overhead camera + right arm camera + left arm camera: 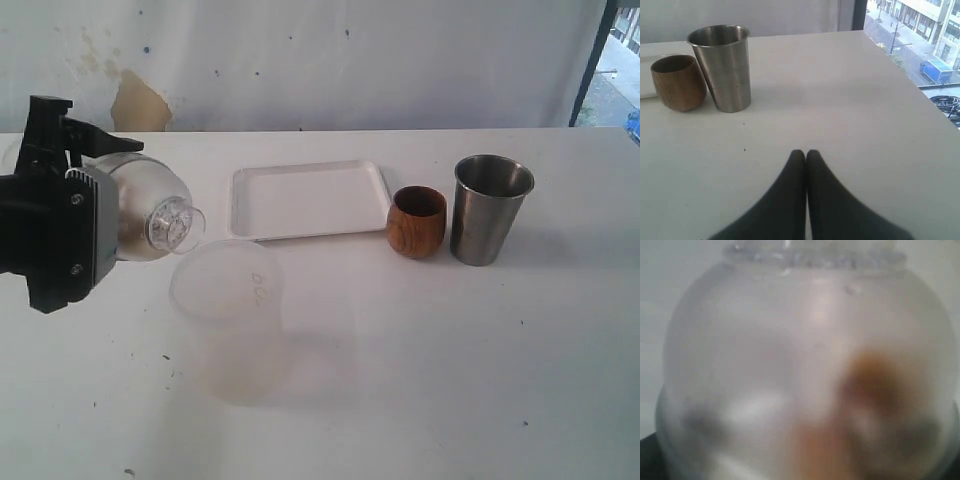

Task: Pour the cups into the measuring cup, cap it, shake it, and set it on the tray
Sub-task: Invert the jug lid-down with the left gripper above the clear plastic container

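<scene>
The brown wooden cup (417, 220) and the taller steel tumbler (490, 208) stand upright side by side, right of the white tray (310, 198). Both also show in the right wrist view, the wooden cup (678, 82) and the tumbler (724, 67) well beyond my right gripper (806, 152), which is shut on nothing well above the table. My left gripper (112, 210) holds a frosted dome-shaped lid (150, 205) with a clear ribbed neck in the air at the left. That lid (805, 365) fills the left wrist view and hides the fingers. No clear cup with a black scale shows.
A big frosted translucent tub (230, 320) stands open just below and right of the held lid, in front of the tray. The white table's far edge (900, 65) runs close beyond the tumbler. A stained wall (300, 60) backs the table.
</scene>
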Motion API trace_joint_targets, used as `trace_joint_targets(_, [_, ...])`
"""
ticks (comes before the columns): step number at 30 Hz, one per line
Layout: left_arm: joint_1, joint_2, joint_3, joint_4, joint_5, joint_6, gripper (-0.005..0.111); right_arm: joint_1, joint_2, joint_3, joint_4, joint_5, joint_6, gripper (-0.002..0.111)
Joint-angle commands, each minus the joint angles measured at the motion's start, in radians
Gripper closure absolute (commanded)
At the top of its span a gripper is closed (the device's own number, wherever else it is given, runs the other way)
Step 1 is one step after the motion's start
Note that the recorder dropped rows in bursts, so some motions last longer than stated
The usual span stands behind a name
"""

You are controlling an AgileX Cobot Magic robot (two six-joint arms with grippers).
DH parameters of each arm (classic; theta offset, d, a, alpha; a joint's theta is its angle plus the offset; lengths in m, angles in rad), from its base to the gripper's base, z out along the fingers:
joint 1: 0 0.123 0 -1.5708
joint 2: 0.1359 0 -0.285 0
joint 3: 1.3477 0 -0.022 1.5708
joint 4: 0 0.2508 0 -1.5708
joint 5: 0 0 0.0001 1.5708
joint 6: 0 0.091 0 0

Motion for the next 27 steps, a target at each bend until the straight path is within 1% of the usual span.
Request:
trace_joint_targets(1, [-0.005,-0.007,-0.008,-0.072,-0.043,0.091,0.107,0.005,-0.003,0.001,-0.006,-0.006,-0.001,0.108])
trace_joint_targets(4, [-0.005,-0.007,-0.008,-0.190,-0.043,0.187,0.107,0.005,-0.003,0.001,-0.006,-0.006,-0.001,0.108])
trace_joint_targets(7, [-0.005,-0.007,-0.008,-0.250,-0.043,0.270,0.107,0.005,-0.003,0.001,-0.006,-0.006,-0.001,0.108])
trace_joint_targets(10, [-0.005,-0.007,-0.008,-0.303,-0.059,0.294,0.107,0.005,-0.003,0.001,-0.006,-0.006,-0.001,0.108])
trace_joint_targets(12, [-0.005,-0.007,-0.008,-0.310,-0.066,0.299,0.107,0.005,-0.003,0.001,-0.006,-0.006,-0.001,0.108])
trace_joint_targets(15, [-0.021,-0.007,-0.008,-0.333,-0.066,0.346,0.107,0.005,-0.003,0.001,-0.006,-0.006,-0.001,0.108])
trace_joint_targets(17, [-0.035,-0.007,-0.010,-0.382,-0.078,0.380,0.107,0.005,-0.003,0.001,-0.006,-0.006,-0.001,0.108])
trace_joint_targets(20, [-0.036,-0.006,-0.015,-0.470,-0.103,0.390,0.107,0.005,-0.003,0.001,-0.006,-0.006,-0.001,0.108])
trace_joint_targets(22, [-0.036,-0.005,-0.024,-0.472,-0.083,0.401,0.107,0.005,-0.003,0.001,-0.006,-0.006,-0.001,0.108])
trace_joint_targets(27, [-0.036,-0.005,-0.031,-0.472,-0.095,0.517,0.107,0.005,-0.003,0.001,-0.006,-0.006,-0.001,0.108])
